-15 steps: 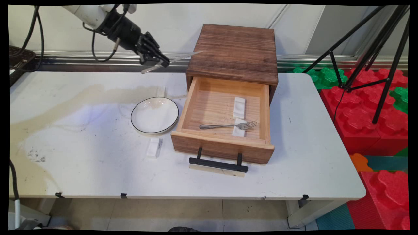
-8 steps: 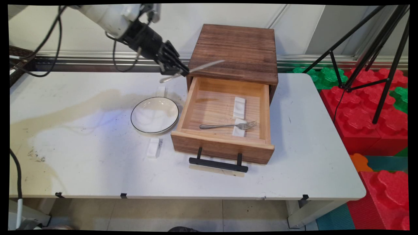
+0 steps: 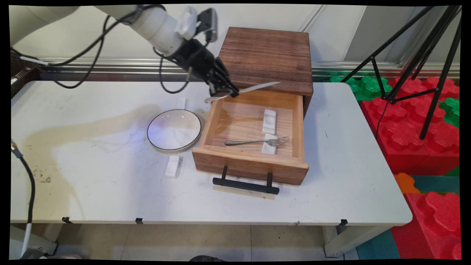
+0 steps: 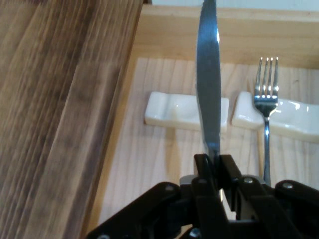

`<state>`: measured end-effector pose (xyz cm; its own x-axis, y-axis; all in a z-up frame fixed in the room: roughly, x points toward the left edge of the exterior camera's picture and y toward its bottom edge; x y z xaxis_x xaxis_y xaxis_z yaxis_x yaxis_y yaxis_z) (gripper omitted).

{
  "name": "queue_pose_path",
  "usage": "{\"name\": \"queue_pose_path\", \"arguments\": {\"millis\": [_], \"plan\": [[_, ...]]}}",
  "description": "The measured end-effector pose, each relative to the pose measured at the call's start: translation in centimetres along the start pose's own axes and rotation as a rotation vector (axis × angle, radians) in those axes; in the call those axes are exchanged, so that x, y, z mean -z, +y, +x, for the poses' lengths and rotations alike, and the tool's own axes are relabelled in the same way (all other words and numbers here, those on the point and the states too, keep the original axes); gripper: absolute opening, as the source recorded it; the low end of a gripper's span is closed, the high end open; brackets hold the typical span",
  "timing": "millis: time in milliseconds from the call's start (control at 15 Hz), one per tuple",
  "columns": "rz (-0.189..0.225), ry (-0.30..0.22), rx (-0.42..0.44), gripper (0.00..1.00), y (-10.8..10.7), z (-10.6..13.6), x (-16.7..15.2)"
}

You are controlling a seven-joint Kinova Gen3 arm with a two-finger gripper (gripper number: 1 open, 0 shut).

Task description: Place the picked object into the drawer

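A black gripper [image 3: 229, 92] clamps a table knife [image 3: 254, 88] by its handle, held above the back left corner of an open wooden drawer [image 3: 250, 162]. Only the hand view shows the blade [image 4: 208, 89] passing over an empty white cutlery rest [image 4: 169, 112]; beside it, a fork [image 4: 265, 99] lies on a second rest [image 4: 294, 117]. Left of the drawer on the white table [image 3: 92, 176] sits a white plate [image 3: 174, 129].

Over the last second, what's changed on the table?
The claw, shut on the knife throughout, carried it rightward and down, from left of the wooden box to above the back of the open drawer. The fork, the two white rests in the drawer, the plate and the white rest on the table stayed put.
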<state>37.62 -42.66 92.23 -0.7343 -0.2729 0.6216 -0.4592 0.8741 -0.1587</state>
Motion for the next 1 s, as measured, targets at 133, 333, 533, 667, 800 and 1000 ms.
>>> {"name": "queue_pose_path", "arguments": {"millis": [133,333,533,667,800,1000], "plan": [[-0.004,-0.004,-0.014,0.0,0.4,1.2,-1.4],[-0.009,-0.013,-0.03,0.0,0.9,2.5,-3.2],[-0.013,-0.024,-0.039,0.0,1.1,3.3,-5.0],[-0.015,-0.029,-0.044,0.0,1.0,3.5,-6.2],[-0.016,-0.039,-0.052,0.0,0.8,3.4,-7.4],[-0.018,-0.055,-0.064,0.0,0.5,3.0,-8.8]]}}
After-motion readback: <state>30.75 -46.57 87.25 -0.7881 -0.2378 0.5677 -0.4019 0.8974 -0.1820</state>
